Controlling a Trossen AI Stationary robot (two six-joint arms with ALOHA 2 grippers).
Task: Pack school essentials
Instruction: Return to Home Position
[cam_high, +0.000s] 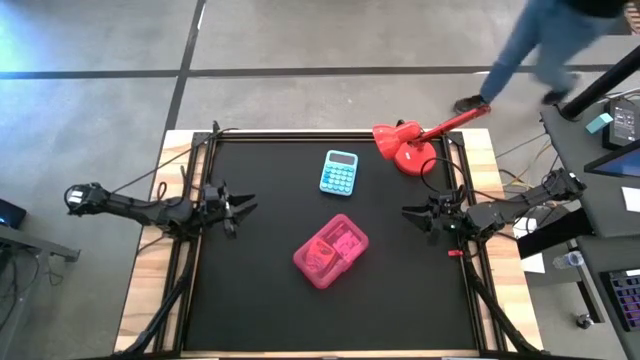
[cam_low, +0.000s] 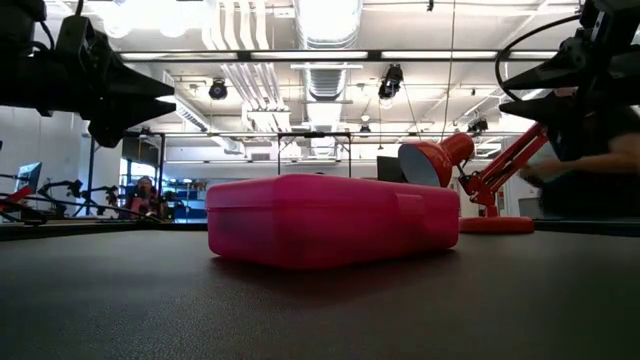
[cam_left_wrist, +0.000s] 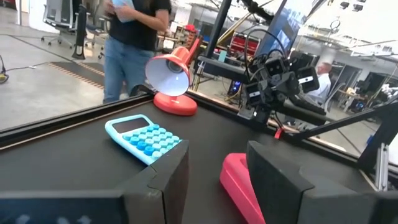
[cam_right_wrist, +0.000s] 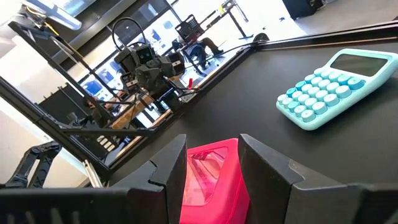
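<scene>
A closed pink plastic case (cam_high: 331, 250) lies flat on the black mat near the table's middle; it also shows in the low view (cam_low: 333, 230). The scissors, pencils, markers, crayon box and white square show nowhere in these views. My left gripper (cam_high: 248, 204) hovers open at the table's left side, pointing toward the case (cam_left_wrist: 239, 186). My right gripper (cam_high: 408, 214) hovers open at the right side, also facing the case (cam_right_wrist: 211, 177). Both stand above the mat (cam_low: 150, 100) (cam_low: 520, 90) and touch nothing.
A light-blue calculator (cam_high: 339, 171) lies flat beyond the case toward the far edge. A red desk lamp (cam_high: 405, 145) stands at the far right corner, its shade pointing left. A person (cam_high: 540, 40) walks past beyond the far edge. Bare mat lies between each gripper and the case.
</scene>
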